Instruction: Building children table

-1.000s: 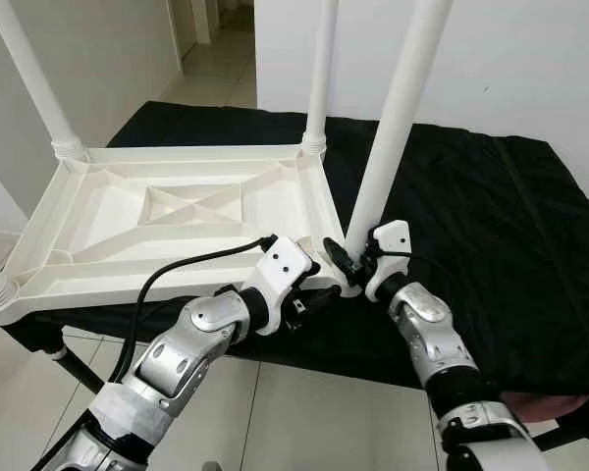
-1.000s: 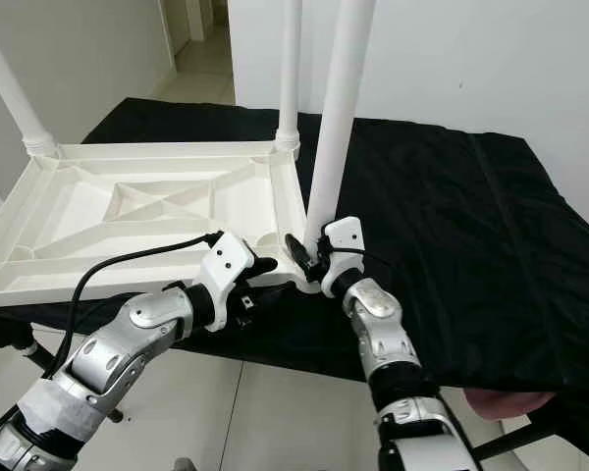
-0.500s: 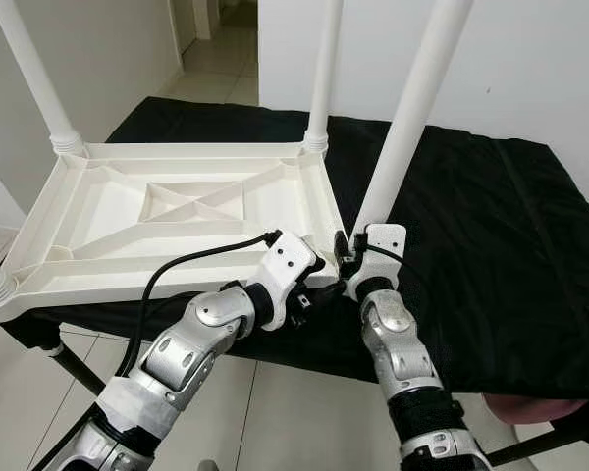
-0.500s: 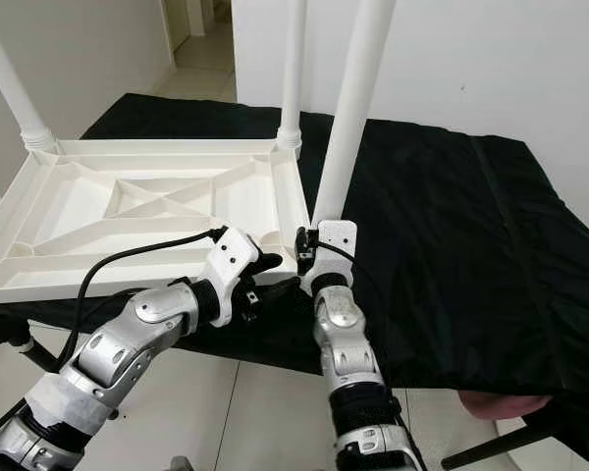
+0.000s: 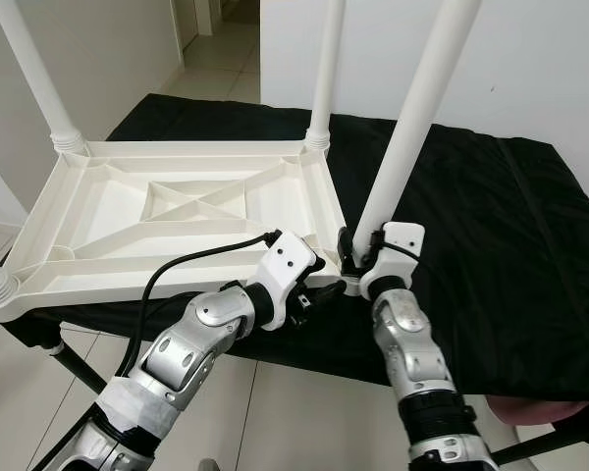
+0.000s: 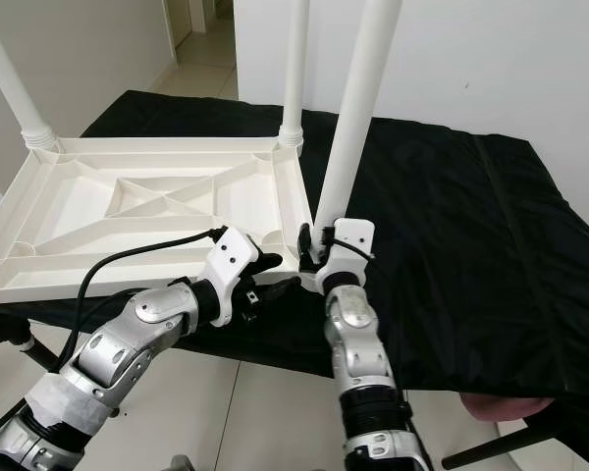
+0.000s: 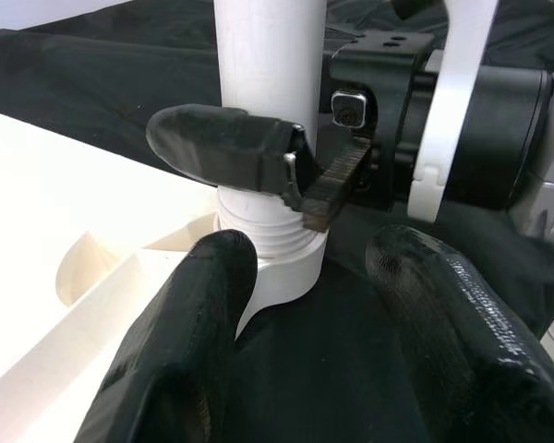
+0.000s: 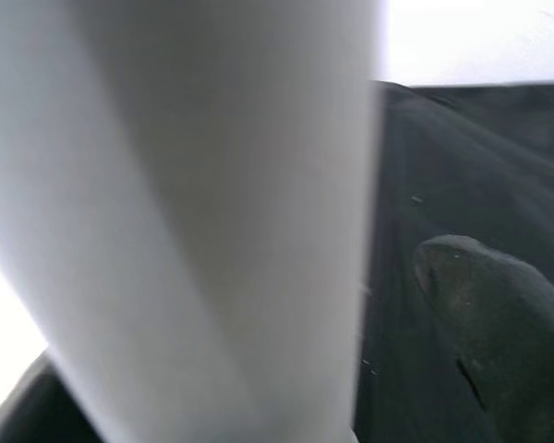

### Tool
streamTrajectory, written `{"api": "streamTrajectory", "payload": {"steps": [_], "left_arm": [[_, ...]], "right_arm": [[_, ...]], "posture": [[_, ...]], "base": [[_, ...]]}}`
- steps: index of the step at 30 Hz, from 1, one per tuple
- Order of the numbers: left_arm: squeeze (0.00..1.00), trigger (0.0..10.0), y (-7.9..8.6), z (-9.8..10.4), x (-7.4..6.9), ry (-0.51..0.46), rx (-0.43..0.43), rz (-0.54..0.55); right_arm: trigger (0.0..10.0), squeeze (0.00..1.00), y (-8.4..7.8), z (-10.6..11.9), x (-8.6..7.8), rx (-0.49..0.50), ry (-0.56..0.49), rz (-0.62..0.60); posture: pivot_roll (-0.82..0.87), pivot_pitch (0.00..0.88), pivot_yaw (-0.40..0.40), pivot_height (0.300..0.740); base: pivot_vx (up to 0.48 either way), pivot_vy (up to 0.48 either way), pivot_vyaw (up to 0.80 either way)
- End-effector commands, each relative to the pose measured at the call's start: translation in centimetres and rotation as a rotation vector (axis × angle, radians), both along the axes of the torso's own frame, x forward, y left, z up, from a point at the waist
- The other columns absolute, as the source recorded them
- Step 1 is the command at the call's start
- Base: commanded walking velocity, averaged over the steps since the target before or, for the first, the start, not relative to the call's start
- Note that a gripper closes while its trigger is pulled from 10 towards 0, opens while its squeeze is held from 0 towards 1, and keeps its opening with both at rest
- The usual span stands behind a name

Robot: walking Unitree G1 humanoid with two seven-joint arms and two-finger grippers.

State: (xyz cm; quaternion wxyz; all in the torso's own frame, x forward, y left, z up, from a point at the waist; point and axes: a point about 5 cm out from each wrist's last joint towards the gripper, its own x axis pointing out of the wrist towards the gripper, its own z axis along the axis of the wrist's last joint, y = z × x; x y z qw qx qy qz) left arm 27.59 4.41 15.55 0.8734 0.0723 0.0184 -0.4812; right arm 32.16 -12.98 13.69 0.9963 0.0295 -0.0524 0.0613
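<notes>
Left wrist view: beside the spread left pincer (image 7: 323, 305), the fourth leg (image 7: 268, 55) stands in its socket between the right pincer's open fingers, seating unfinished.

White plastic children's table (image 5: 177, 211) upside down on black cloth, 3 legs upright, near-right leg (image 5: 412, 118) tilted in its corner socket.

No readable text, labels, brands or numbers anywhere here, only small white print on a finger of the left pincer.
</notes>
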Motion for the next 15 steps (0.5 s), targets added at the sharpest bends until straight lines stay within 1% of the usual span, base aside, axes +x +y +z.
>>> {"api": "streamTrajectory", "payload": {"steps": [1, 2, 3, 4, 7, 8, 9, 11, 14, 15], "left_arm": [[0.00, 10.0, -0.2, -0.2, -0.5, 0.014, 0.004, -0.081], [0.00, 10.0, -0.2, -0.3, -0.5, 0.015, 0.004, -0.083], [0.00, 10.0, -0.2, -0.3, -0.5, 0.015, 0.004, -0.083], [0.00, 10.0, -0.2, -0.3, -0.5, 0.015, 0.004, -0.084], [0.00, 10.0, -0.2, -0.2, -0.5, 0.015, 0.006, -0.088], [0.00, 10.0, -0.2, -0.2, -0.5, 0.015, 0.006, -0.088], [0.00, 10.0, -0.2, -0.2, -0.5, 0.015, 0.006, -0.088], [0.00, 10.0, -0.2, -0.2, -0.5, 0.014, 0.007, -0.092], [0.00, 10.0, -0.3, -0.2, -0.5, 0.014, 0.007, -0.093], [0.00, 10.0, -0.3, -0.3, -0.4, 0.015, 0.009, -0.093]], "right_arm": [[10.0, 1.00, 0.2, 0.2, -0.1, 0.009, -0.018, 0.027], [10.0, 1.00, 0.0, 0.3, -0.1, -0.017, -0.026, 0.053], [10.0, 1.00, 0.0, 0.3, -0.1, -0.017, -0.026, 0.053], [10.0, 0.00, -0.2, 0.6, -0.1, -0.039, -0.036, 0.114], [10.0, 0.00, -1.0, 1.1, 0.0, -0.102, -0.054, 0.255], [10.0, 0.00, -1.1, 1.1, 0.1, -0.114, -0.054, 0.280], [10.0, 0.00, -1.1, 1.1, 0.1, -0.114, -0.054, 0.280], [10.0, 0.00, -1.3, 1.0, 0.1, -0.156, -0.056, 0.362], [10.0, 0.00, -1.4, 1.0, 0.2, -0.171, -0.056, 0.391], [10.0, 0.00, -1.4, 0.9, 0.2, -0.190, -0.055, 0.428]], "posture": [[-0.07, 0.000, -0.025, 0.740], [-0.07, 0.000, -0.025, 0.740], [-0.07, 0.000, -0.025, 0.740], [-0.07, 0.000, -0.023, 0.740], [-0.07, 0.000, -0.016, 0.740], [-0.07, 0.000, -0.015, 0.740], [-0.07, 0.000, -0.015, 0.740], [-0.08, 0.000, -0.013, 0.740], [-0.08, 0.000, -0.013, 0.740], [-0.08, 0.000, -0.012, 0.740]], "base": [[0.000, 0.000, 0.00], [0.000, 0.000, 0.00], [0.000, 0.000, 0.00], [0.000, 0.000, 0.00], [0.000, 0.000, 0.00], [0.000, 0.000, 0.00], [0.000, 0.000, 0.00], [0.000, 0.000, 0.00], [0.000, 0.000, 0.00], [0.000, 0.000, 0.00]]}}
